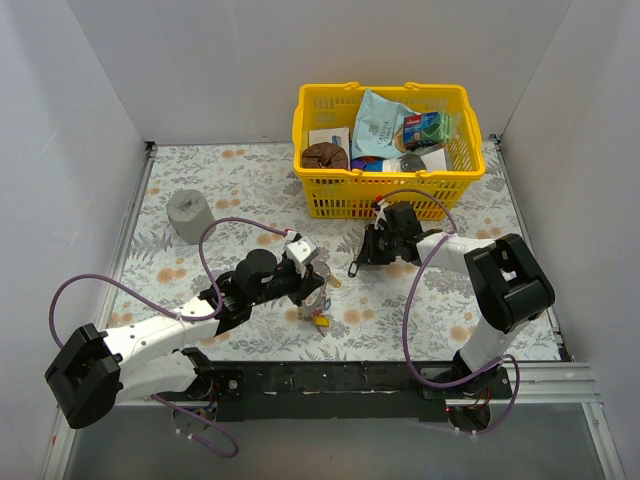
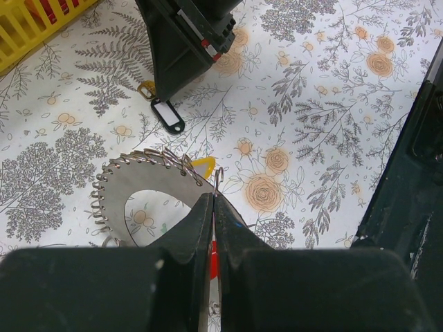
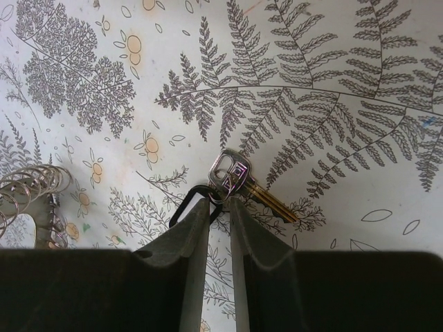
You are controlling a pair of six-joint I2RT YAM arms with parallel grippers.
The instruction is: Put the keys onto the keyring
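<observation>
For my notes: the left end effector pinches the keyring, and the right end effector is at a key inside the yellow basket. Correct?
The place is wrong: the key at the right end effector lies on the tablecloth, outside the yellow basket, as the right wrist view shows. The rest holds.

Bright even light, soft shadows, sharp focus

One overhead, two wrist cams.
Overhead looks down from behind; wrists sit close over bench (image 1: 250, 170), both catch keyring (image 2: 114, 200).
</observation>
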